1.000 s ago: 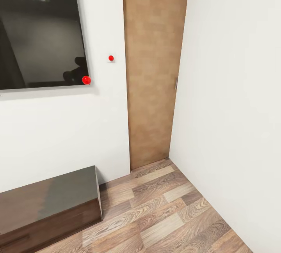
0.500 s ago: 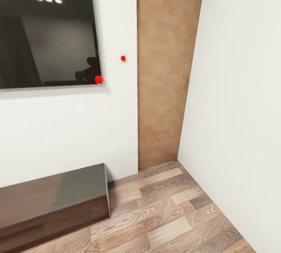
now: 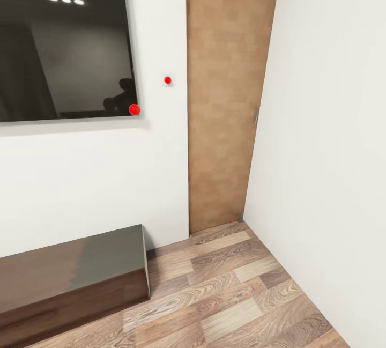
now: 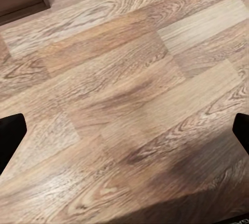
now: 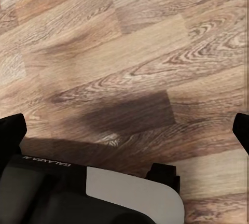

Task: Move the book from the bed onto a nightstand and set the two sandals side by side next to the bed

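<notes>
The book, the bed, the nightstand and the two sandals are out of view. My left gripper (image 4: 124,133) hangs open over bare wood-plank floor (image 4: 129,79), its black fingertips (image 4: 10,136) at the frame's two edges with nothing between them. My right gripper (image 5: 124,130) is also open and empty above the floor (image 5: 145,42), just over my own dark and white base (image 5: 93,193).
I face a room corner. A long dark glossy bench-like unit (image 3: 69,278) stands low at the left against a white wall, under a big black screen (image 3: 59,42). A brown wooden door (image 3: 225,96) fills the corner. A white wall (image 3: 332,149) closes the right. Plank floor (image 3: 225,294) lies between.
The whole head picture has shifted to the right, so the camera turned left a little; over the last half second it hardly moved. Nothing in the room itself moved.
</notes>
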